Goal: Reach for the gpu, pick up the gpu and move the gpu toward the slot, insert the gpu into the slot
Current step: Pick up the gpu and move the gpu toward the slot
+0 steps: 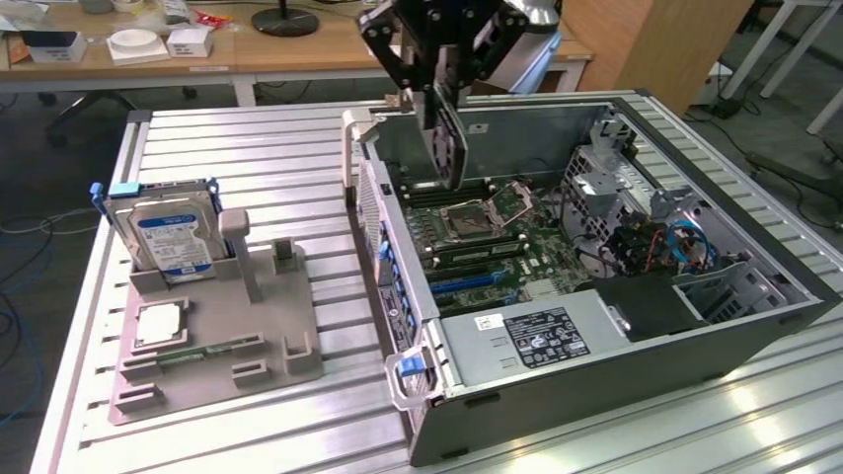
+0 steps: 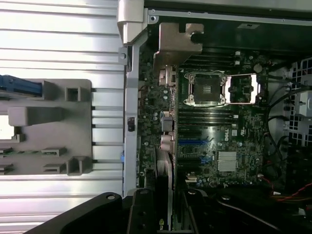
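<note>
I see the gpu (image 1: 449, 148) hanging on edge, clamped between the fingers of the gripper (image 1: 443, 94), which stand partly closed on the card's top. The card is over the open computer case (image 1: 737, 326), above the motherboard (image 1: 488, 247) near the CPU socket (image 1: 477, 215), not seated. The case also holds a power supply (image 1: 527, 336). On the exterior view's left, a grey holder tray (image 1: 283, 360) carries an upright hard drive (image 1: 169, 232), a CPU chip (image 1: 158, 324) and a memory stick (image 1: 197, 351).
</note>
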Robot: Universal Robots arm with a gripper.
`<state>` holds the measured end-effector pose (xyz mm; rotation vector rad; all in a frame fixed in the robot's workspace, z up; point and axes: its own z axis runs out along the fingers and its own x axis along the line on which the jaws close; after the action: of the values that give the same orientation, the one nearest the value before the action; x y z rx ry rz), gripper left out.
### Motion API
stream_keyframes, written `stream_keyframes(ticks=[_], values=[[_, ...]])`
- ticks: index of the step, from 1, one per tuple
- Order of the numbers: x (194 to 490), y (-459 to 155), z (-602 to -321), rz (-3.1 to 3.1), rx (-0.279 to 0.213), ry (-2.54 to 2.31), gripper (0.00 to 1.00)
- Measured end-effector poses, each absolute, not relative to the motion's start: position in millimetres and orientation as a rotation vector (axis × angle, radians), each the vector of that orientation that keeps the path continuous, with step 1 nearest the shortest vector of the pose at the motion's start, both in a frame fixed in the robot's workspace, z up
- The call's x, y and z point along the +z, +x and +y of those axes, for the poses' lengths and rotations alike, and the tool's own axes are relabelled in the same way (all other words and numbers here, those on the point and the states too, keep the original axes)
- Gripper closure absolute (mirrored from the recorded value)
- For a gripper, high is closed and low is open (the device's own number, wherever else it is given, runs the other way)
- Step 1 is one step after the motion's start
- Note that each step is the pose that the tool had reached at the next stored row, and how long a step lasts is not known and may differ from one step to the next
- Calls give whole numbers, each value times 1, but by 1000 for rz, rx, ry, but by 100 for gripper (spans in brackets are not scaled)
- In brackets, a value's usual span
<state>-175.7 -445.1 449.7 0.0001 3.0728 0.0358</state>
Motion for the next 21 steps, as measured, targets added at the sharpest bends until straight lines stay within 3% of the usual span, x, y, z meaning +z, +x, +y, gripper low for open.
stream_keyframes(ticks=[21], values=[[447,-111,-445,3094,37,0,74]])
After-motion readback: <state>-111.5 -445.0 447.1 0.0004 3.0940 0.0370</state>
